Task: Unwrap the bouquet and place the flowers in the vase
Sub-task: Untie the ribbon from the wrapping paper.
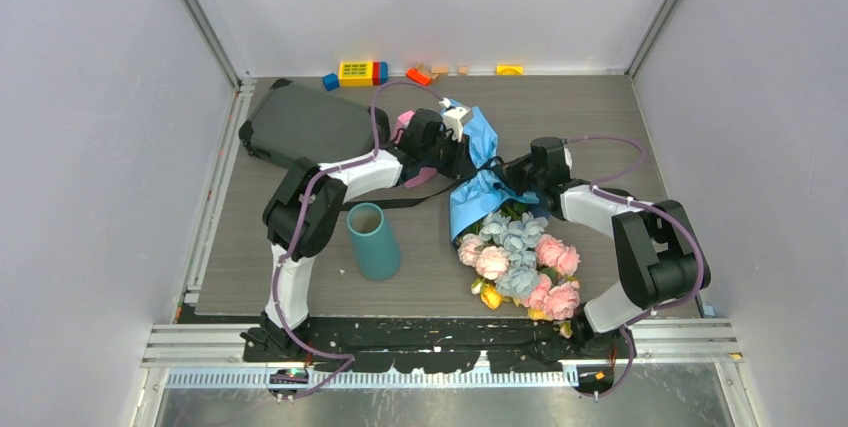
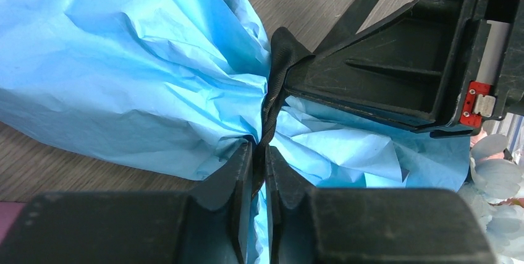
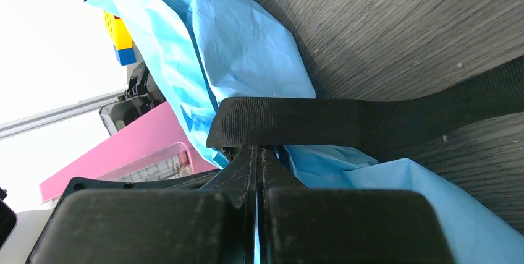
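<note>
A: The grippers?
B: The left gripper (image 2: 259, 174) pinches the black ribbon (image 2: 272, 88) at the waist of the blue wrap (image 2: 142, 85); the right gripper (image 3: 256, 153) is clamped on the same ribbon.
A: The bouquet (image 1: 505, 237)?
B: Lying on the table (image 1: 600, 117), right of the upright vase (image 1: 373, 241), apart.

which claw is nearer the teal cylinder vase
Left. The left claw pinches the black ribbon around the blue paper wrap, beyond and right of the teal cylinder vase; the right claw grips that ribbon farther right.

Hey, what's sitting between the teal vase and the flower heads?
Nothing. In the top view, only bare table separates the vase from the flowers.
</note>
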Robot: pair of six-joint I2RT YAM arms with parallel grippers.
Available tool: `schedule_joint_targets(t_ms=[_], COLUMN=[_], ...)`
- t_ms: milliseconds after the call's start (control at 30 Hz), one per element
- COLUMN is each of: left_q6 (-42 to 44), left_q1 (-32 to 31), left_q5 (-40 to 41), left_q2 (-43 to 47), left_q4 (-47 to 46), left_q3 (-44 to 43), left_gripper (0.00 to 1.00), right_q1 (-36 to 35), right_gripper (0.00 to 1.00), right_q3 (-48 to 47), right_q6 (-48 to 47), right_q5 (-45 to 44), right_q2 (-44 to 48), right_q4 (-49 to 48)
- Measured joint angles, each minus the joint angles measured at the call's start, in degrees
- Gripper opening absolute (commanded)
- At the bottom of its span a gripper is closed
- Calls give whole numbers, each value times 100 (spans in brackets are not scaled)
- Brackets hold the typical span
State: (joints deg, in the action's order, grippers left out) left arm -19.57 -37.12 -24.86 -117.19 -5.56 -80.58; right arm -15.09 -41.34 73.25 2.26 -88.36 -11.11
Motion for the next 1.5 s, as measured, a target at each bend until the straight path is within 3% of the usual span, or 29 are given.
schedule_joint_targets(t_ms=[100,367,967,1000,1100,1233,1500], left_q6=[-13,-96,-129,-129,-127,-129,-129], left_q1=[0,-4,-35,-37,-35,-35,-35], left_q5=[-2,2,197,197,201,197,197], left_q2=[0,0,216,225,243,245,245], left_q4=[-9,-44,-157,-157,-153,-153,-151], left_q3=[0,0,358,361,369,369,369], left_gripper=[5,0,0,0,0,0,0], right_q1=[0,13,76,76,85,85,-44], right_gripper=[0,0,0,1,17,27,32], right_q3=[0,87,365,365,358,321,210], right_q6=[0,-35,-376,-437,-612,-748,-693], right_q5=[0,-107,-820,-789,-645,-455,-9], right_q2=[0,68,492,527,688,927,909], right_q4=[0,-13,107,120,221,389,435])
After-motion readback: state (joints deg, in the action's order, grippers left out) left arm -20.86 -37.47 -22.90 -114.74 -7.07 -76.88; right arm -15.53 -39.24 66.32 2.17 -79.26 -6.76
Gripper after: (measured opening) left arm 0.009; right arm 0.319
